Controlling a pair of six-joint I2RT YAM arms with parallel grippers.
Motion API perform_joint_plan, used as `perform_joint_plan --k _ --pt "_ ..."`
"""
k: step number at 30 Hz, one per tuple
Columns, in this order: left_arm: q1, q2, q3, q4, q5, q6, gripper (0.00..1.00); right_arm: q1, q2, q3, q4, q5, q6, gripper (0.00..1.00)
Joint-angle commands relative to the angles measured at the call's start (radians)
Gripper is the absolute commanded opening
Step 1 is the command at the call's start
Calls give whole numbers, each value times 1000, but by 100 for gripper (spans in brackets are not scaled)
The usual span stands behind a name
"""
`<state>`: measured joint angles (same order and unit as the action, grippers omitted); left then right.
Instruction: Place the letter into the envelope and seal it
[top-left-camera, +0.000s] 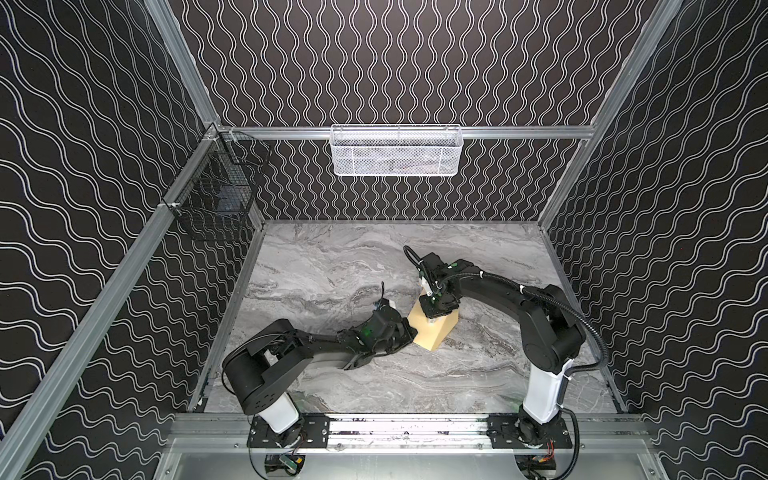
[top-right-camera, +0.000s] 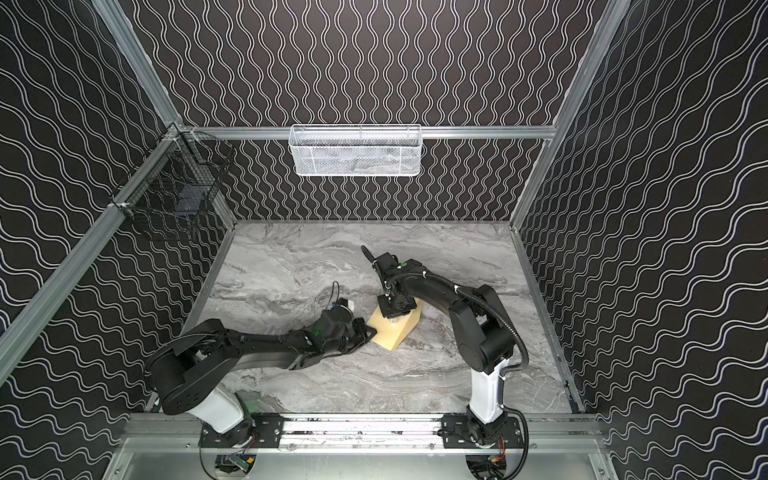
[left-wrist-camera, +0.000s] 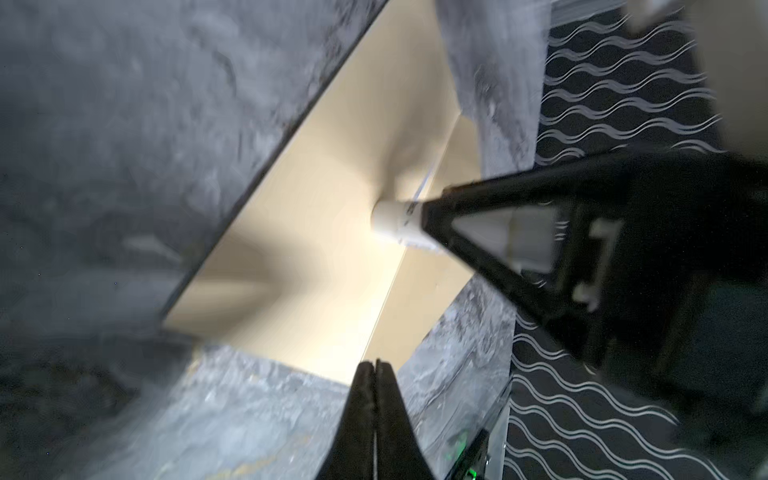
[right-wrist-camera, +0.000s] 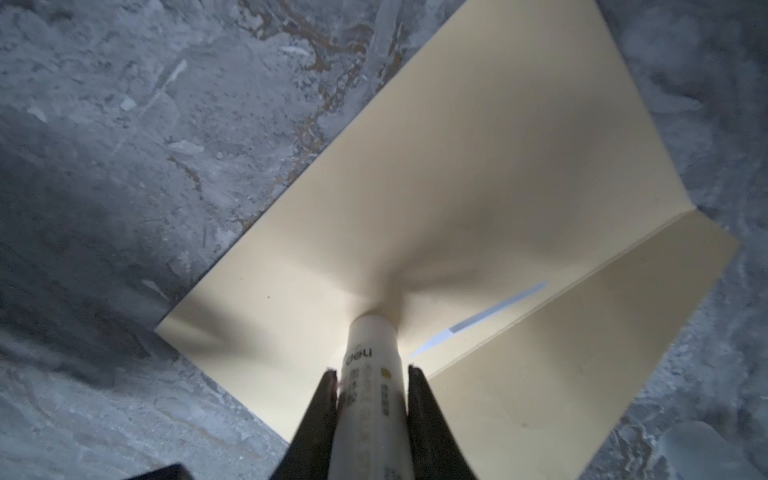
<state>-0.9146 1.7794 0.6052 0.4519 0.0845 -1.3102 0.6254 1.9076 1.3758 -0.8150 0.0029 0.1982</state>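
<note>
The tan envelope (top-left-camera: 434, 338) (top-right-camera: 392, 336) (left-wrist-camera: 324, 257) (right-wrist-camera: 457, 187) lies on the marble table, its flap (right-wrist-camera: 582, 357) folded open. A thin blue-and-white sliver of the letter (right-wrist-camera: 498, 307) (left-wrist-camera: 424, 187) shows at the mouth. My right gripper (top-left-camera: 433, 319) (top-right-camera: 392, 318) (right-wrist-camera: 371, 370) is shut on a white glue stick (right-wrist-camera: 372, 349) (left-wrist-camera: 395, 226), whose tip presses a dent into the envelope near the mouth. One of its fingers (left-wrist-camera: 478, 201) shows in the left wrist view. My left gripper (top-left-camera: 411, 332) (top-right-camera: 371, 330) (left-wrist-camera: 376, 363) is shut with nothing between its fingers, at the envelope's edge.
A white mesh basket (top-left-camera: 395, 151) hangs on the back wall and a black wire basket (top-left-camera: 216, 195) on the left wall. A pale, blurred round thing (right-wrist-camera: 694, 444) lies on the table beside the flap. Patterned walls close in three sides.
</note>
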Motion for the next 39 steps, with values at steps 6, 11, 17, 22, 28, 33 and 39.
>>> perform_joint_plan --k 6,11,17,22,28,33,39 --pt "-46 72 -59 116 -7 -90 0 0 15 -17 -90 -22 17 0" --pt "-52 139 -27 140 -10 -106 0 6 5 -34 -89 -31 21 0" --pt "-57 163 -43 140 -41 -115 0 15 -4 -57 -97 -50 14 0" --pt "-58 187 -50 169 -38 -125 0 18 -50 -86 -95 -79 11 0" --pt "-59 192 -57 170 -48 -124 0 29 -72 -116 -98 -99 7 0" --pt "-60 196 -59 176 -50 -126 0 35 -93 -145 -104 -109 4 0" --pt "-61 207 -64 194 -50 -127 0 53 -114 -155 -109 -131 7 0"
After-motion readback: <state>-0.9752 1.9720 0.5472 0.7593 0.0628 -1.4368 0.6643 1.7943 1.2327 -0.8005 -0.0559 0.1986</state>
